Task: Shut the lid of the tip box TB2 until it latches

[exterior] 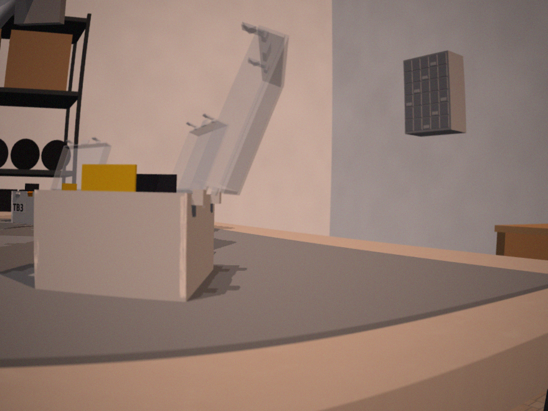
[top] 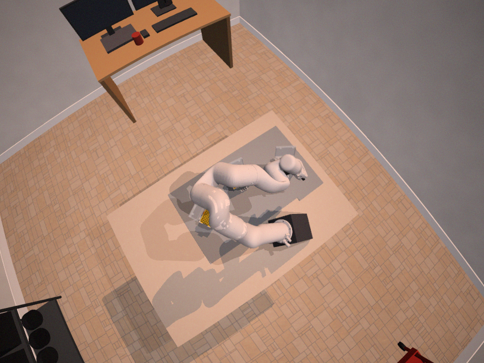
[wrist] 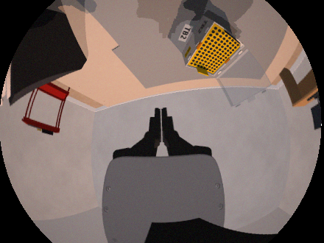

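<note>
Wrist view: TB2 (wrist: 211, 48) beyond closed empty jaws, apart.

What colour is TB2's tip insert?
Yellow-orange with a grid of dark holes; TB2's insert shows best in the wrist view.
</note>
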`<state>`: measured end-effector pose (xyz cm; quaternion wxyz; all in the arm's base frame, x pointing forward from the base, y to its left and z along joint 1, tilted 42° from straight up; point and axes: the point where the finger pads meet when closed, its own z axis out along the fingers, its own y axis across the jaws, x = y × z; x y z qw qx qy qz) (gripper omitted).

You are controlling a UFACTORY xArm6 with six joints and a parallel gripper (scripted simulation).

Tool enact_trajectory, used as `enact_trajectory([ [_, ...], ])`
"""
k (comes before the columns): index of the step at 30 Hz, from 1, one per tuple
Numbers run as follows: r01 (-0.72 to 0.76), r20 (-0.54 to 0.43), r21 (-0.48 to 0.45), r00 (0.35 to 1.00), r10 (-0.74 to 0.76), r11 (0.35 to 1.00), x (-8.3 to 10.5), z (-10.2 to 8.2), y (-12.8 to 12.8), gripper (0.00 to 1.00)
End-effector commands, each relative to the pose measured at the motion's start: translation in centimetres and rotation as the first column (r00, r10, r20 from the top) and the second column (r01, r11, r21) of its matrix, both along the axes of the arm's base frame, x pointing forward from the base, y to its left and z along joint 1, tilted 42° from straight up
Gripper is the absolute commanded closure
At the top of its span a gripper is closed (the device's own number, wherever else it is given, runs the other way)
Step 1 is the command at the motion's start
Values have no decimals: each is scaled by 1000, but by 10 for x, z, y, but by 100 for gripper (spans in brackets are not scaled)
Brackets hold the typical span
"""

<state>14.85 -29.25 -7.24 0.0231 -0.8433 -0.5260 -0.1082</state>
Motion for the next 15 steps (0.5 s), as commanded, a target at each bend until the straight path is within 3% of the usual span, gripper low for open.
enact_trajectory([
  [1, 3, 15, -11, 1000, -2, 1000, 11, -19, 11, 100],
  [3, 3, 15, -11, 1000, -2, 1000, 11, -19, 11, 100],
  [15, 3, 15, -11, 1000, -2, 1000, 33, -64, 45, 100],
])
